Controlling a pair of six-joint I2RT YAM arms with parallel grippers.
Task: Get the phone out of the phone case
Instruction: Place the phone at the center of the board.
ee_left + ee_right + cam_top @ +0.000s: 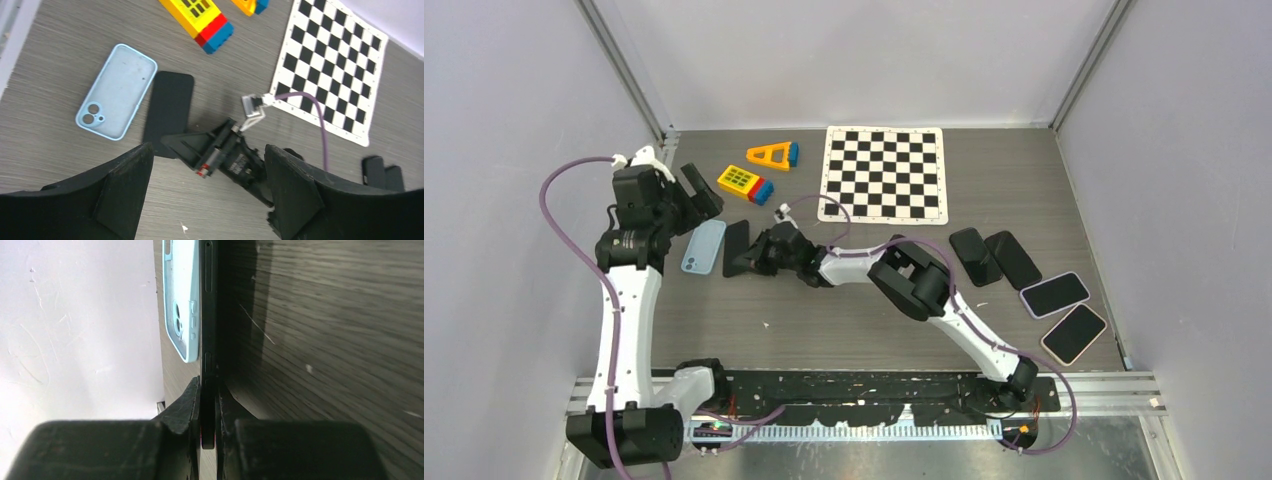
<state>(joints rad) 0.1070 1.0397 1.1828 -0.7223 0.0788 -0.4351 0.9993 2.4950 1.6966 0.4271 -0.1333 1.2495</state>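
Observation:
The light blue phone case (704,246) lies flat on the table with its hollow inside facing up and nothing in it. Just right of it is the black phone (737,248), out of the case and lying flat. My right gripper (759,255) is shut on the phone's near end. The right wrist view shows the phone (208,315) edge-on between the fingers of the right gripper (208,405), with the case (181,300) beside it. My left gripper (207,195) hangs open above both, holding nothing; below it are the case (116,91) and phone (169,111).
A yellow toy block (744,183) and an orange triangular block (774,154) sit behind the case. A checkerboard mat (884,172) lies at the back centre. Several other phones (976,256) lie at the right, including two (1054,294) (1074,333) near the wall.

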